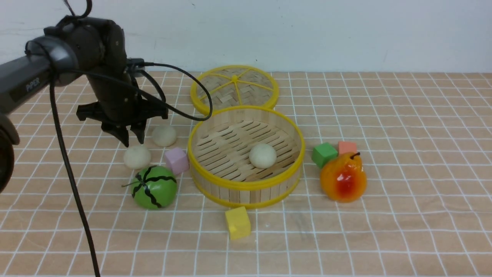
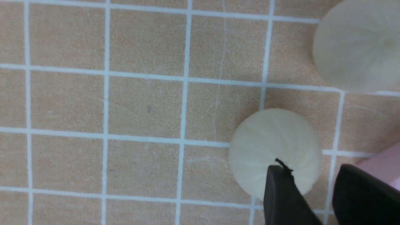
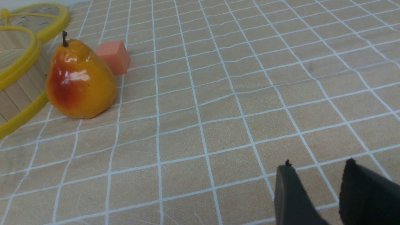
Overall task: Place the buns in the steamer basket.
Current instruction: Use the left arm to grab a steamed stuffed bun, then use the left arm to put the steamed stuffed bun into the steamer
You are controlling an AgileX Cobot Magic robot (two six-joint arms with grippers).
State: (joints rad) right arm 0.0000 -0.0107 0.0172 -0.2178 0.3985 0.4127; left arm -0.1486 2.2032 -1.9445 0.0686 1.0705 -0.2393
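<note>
Left gripper (image 1: 130, 143): fingers parted a little, nothing between them, above the two loose buns near the tabletop's left edge.
Right gripper (image 3: 314, 164): fingers apart, empty.
Nearer loose bun (image 1: 137, 157): just behind the watermelon (image 1: 154, 187) (an awkward neighbour).
Farther loose bun (image 1: 164, 135): beyond the purple block (image 1: 177, 161), left of the basket.
Good grasp: probably widen first, centre the fingers over one bun, descend straight, then close gently.
Steamer basket (image 1: 246, 184): uncovered, one bun (image 1: 263, 156) on its slats, toward the right wall.
Lid (image 1: 235, 86): flat behind the basket, toward the tabletop's far edge.
</note>
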